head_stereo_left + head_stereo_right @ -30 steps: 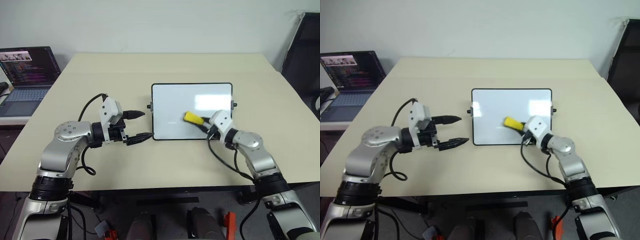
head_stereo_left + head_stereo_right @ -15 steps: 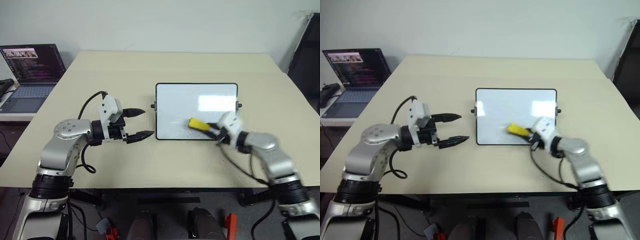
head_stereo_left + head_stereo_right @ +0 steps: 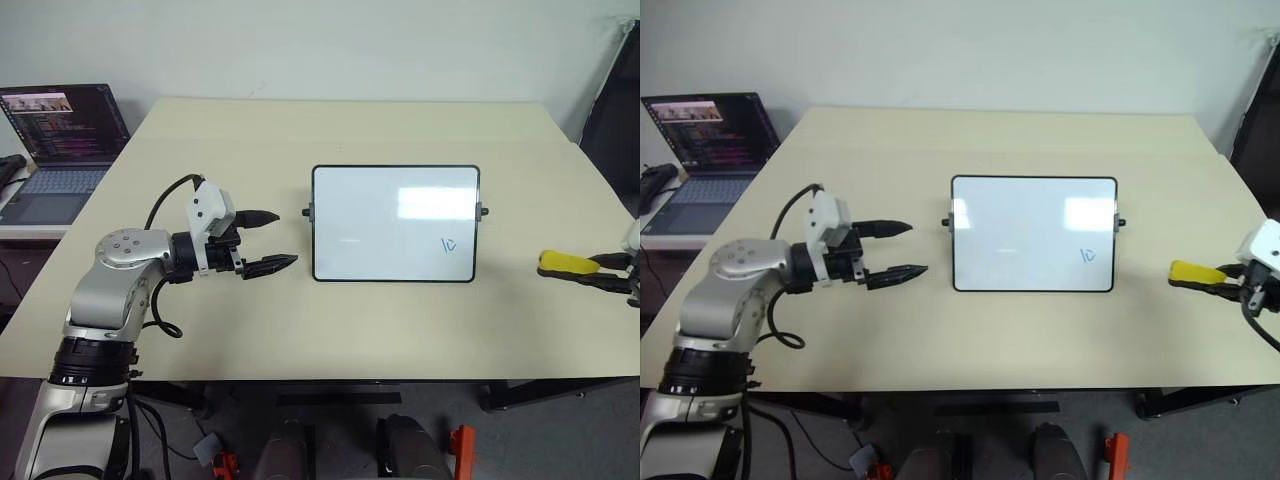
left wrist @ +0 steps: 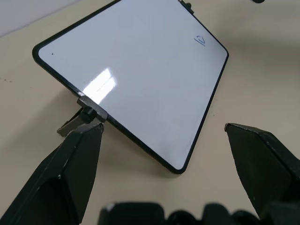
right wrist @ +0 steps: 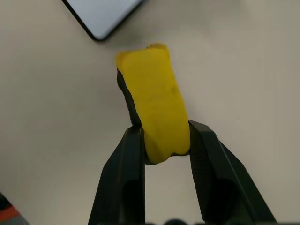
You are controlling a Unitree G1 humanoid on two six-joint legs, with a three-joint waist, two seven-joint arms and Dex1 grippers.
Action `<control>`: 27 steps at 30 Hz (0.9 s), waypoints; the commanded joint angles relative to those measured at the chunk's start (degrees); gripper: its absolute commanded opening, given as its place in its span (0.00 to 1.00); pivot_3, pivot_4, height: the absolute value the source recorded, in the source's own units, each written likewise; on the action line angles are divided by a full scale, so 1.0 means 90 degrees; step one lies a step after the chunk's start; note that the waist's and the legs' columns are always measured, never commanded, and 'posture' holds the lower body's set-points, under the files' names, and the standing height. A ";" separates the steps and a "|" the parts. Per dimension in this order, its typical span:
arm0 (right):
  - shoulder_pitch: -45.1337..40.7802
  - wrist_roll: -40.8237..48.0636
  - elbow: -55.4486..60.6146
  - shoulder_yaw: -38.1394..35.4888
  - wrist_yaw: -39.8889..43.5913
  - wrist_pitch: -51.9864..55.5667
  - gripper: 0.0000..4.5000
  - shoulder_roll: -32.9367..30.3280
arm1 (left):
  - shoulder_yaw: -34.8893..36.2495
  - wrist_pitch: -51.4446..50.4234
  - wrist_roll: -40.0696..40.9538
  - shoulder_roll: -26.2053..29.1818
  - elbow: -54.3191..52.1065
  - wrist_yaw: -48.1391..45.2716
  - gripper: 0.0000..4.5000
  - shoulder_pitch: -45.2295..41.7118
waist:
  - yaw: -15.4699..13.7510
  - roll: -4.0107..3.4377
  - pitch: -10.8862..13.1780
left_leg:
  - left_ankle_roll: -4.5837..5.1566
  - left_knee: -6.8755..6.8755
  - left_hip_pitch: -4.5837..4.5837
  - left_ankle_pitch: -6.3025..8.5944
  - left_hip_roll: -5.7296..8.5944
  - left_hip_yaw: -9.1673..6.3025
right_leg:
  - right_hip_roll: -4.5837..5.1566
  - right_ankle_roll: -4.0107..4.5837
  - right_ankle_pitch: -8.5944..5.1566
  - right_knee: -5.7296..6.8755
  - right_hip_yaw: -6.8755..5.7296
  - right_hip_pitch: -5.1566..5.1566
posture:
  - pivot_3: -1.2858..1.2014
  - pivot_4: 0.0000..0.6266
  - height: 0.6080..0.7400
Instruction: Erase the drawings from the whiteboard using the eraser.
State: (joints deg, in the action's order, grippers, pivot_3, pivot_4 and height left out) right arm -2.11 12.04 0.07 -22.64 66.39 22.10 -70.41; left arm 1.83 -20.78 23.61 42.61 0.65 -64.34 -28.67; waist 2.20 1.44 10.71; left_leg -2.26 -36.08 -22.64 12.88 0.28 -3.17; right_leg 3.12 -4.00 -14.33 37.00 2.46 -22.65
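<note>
Your right gripper [image 5: 161,145] sits out over the table's [image 3: 300,310] right side, well apart from the whiteboard [image 3: 395,222], its two black fingers [image 5: 123,173] clamped on the near end of the yellow eraser [image 5: 155,112], which juts out ahead of them toward the board. One small blue drawing [image 3: 449,245] shows on the whiteboard, low in its right part; the rest of the white surface looks clean. The board sits propped up mid-table, black knobs at both side edges. Your left gripper [image 3: 270,240] hovers just left of the board, its fingers spread wide with nothing between them, tips pointing at the board's left edge. A laptop [image 3: 55,140] stands open at the far left.
</note>
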 commanded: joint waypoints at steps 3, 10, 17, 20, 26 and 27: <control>-0.0201 0.0187 0.0206 -0.0271 0.0079 -0.0220 0.21 -0.0078 | 0.0122 0.0025 0.0015 0.0142 -0.0189 -0.0040 1.00 -0.0196 | 0.0011 0.0000 0.0000 | 0.0000 0.0000 0.0006 0.0000 -0.0001 0.0000 | -0.0001 -0.0012 -0.0005 0.0004 0.0001 0.0003 | 0.52 0.24 1.00; -0.0469 0.0155 0.0064 0.0009 0.0049 -0.0305 0.21 -0.0039 | 0.0114 -0.0040 -0.0007 0.0212 -0.0355 0.0013 1.00 -0.0170 | -0.0027 0.0000 0.0000 | -0.0001 -0.0001 -0.0006 0.0000 0.0002 -0.0004 | 0.0000 -0.0013 -0.0005 -0.0002 0.0000 0.0000 | 0.52 0.24 1.00; -0.0757 0.0091 -0.0244 0.0304 -0.0022 -0.0555 0.21 0.0068 | 0.0083 -0.0181 0.0051 0.0140 -0.0574 0.0070 1.00 -0.0143 | -0.0038 0.0000 0.0000 | -0.0001 -0.0001 -0.0005 0.0000 0.0002 -0.0005 | 0.0000 -0.0013 -0.0005 -0.0001 0.0000 0.0000 | 0.52 0.24 1.00; -0.0832 0.0148 -0.0322 0.0341 -0.0056 -0.0621 0.21 0.0161 | 0.0074 -0.0183 0.0046 0.0109 -0.0577 0.0091 1.00 -0.0157 | -0.0038 0.0000 0.0000 | -0.0001 -0.0001 -0.0005 0.0000 0.0002 -0.0005 | 0.0000 -0.0010 -0.0003 -0.0001 0.0000 0.0000 | 0.52 0.24 1.00; -0.1276 0.0419 -0.0277 0.0347 -0.0377 -0.0784 0.21 0.0744 | 0.0079 -0.0145 0.0044 0.0134 -0.0522 0.0062 1.00 -0.0153 | -0.0026 -0.0001 0.0000 | -0.0001 -0.0002 -0.0004 0.0000 0.0002 -0.0004 | 0.0000 0.0014 0.0012 0.0000 0.0000 0.0000 | 0.52 0.24 1.00; -0.1562 0.0556 -0.0251 0.0351 -0.0632 -0.0841 0.21 0.1105 | 0.0053 -0.0129 0.0027 0.0116 -0.0491 0.0062 1.00 -0.0173 | -0.0016 0.0000 0.0001 | -0.0001 -0.0002 -0.0002 0.0000 0.0001 -0.0004 | -0.0001 0.0014 0.0012 0.0001 0.0001 0.0002 | 0.52 0.24 1.00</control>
State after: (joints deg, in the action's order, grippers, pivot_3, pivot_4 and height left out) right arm -13.62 14.66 -3.51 -18.67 63.27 16.23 -62.25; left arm 1.81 -22.42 23.61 43.46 -2.40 -63.72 -29.34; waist 2.06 1.44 10.72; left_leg -2.26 -36.10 -22.62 12.88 0.28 -3.20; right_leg 3.10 -3.88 -14.22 37.01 2.46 -22.62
